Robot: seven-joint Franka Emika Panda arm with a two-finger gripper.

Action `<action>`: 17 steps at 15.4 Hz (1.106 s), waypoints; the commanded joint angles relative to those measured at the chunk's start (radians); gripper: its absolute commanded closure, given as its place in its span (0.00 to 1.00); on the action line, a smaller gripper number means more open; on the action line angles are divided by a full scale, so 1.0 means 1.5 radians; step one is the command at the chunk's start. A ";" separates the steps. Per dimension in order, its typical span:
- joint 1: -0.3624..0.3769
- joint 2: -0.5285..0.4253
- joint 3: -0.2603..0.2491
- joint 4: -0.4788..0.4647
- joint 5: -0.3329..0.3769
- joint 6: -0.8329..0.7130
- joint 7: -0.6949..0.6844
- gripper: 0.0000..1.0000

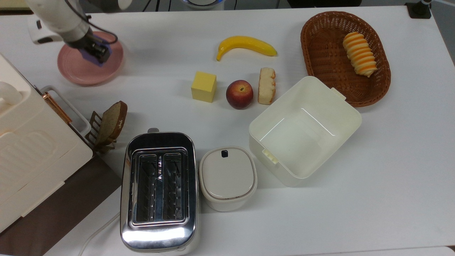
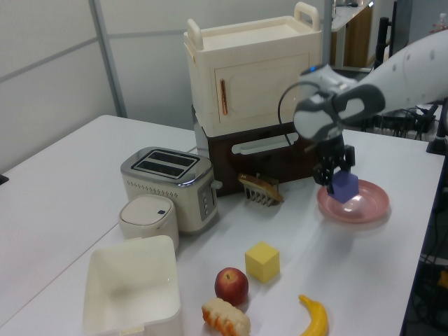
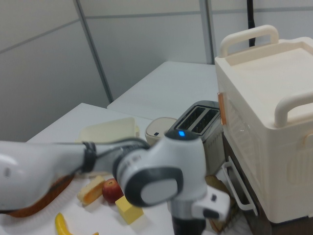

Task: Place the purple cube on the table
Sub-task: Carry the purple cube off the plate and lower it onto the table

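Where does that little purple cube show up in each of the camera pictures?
Top view: the purple cube is at upper left, in the gripper, over the pink plate.
Left view: the cube is at right of centre, held just above the plate.
Right view: I cannot find it; the arm blocks that area.
Shared landmark: the toaster.

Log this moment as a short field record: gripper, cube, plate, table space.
gripper: shut on the purple cube
cube height: lifted clear of the pink plate, seen in the left view
cube position: above the plate, not yet over bare table
plate: nothing resting on it
table: bare patch between the plate and the yellow cube in the top view
step left: carry the cube off the plate and set it down
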 commanded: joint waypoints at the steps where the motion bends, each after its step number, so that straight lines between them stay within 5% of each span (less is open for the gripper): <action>1: 0.058 -0.030 -0.004 0.022 -0.001 -0.049 0.014 0.73; 4: 0.115 0.015 0.023 0.019 -0.003 -0.016 0.106 0.56; 8: 0.156 0.045 0.024 0.016 -0.002 -0.001 0.115 0.48; 11: 0.171 0.048 0.024 0.015 -0.002 0.026 0.124 0.00; 15: 0.169 0.002 0.056 0.029 -0.002 0.008 0.113 0.00; 17: 0.149 -0.043 0.109 0.046 -0.002 -0.046 0.115 0.00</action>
